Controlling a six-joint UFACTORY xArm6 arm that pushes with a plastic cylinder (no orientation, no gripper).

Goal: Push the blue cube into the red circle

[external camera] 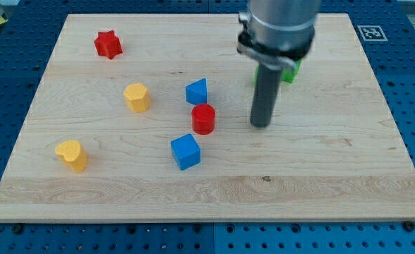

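Your tip (261,125) is a bare rod, no pincer to open or clench, at 3 o'clock of the red circle (203,118). Blue cube (185,152) sits at the circle's 7 o'clock, near but apart. Approach from the cube's 7 o'clock side to push it in.

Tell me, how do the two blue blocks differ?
The blue cube is square and boxy; the other blue block looks wedge-like, with a pointed top. The cube lies below the red cylinder, the wedge just above it. The wedge is nearer my tip. Both share one blue and neither touches my tip.
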